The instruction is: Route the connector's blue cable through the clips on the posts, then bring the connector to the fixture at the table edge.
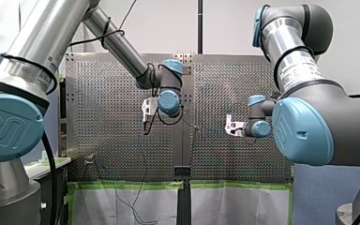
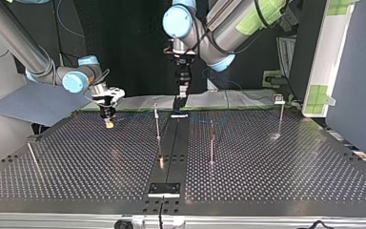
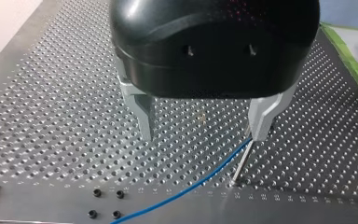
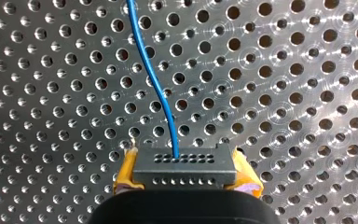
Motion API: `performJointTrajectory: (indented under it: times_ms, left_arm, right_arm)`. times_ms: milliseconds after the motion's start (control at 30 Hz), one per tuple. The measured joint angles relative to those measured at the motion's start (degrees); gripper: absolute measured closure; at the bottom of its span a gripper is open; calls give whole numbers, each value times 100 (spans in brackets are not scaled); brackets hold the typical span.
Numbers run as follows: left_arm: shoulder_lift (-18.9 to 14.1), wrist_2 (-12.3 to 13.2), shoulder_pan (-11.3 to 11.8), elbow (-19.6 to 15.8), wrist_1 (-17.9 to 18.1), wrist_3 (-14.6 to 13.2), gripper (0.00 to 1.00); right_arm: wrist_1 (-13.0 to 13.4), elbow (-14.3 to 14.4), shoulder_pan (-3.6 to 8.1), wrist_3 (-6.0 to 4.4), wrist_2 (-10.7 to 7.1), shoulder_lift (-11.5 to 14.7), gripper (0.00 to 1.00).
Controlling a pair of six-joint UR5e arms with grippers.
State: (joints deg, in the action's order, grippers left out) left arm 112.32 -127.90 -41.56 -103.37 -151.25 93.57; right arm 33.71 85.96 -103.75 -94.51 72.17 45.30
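In the right wrist view my right gripper is shut with its yellow pads on a dark grey connector. A blue cable leaves the connector and runs ahead over the perforated plate. In the top view this gripper hangs low over the table's far left. My left gripper is open, its metal fingers holding nothing. The blue cable passes by one fingertip, close to a thin post. In the top view it hovers at the far middle.
Thin posts stand either side of a black centre rail. Another post stands far right with a clip on top. A black fixture sits at the near table edge. A thin post stands at the left.
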Motion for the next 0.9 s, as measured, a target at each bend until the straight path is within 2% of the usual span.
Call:
performJointTrajectory:
  times_ms: [267,600,900]
  left_arm:
    - [-394,-11,-53,-393,103,28,0]
    - [-910,18,-54,-909,304,193,0]
    - [-1312,10,-54,-1312,389,227,0]
  right_arm:
    - [17,2,0,1,0,-1,100]
    - [40,0,0,-17,0,-2,100]
    - [-20,-1,14,-8,0,-2,100]
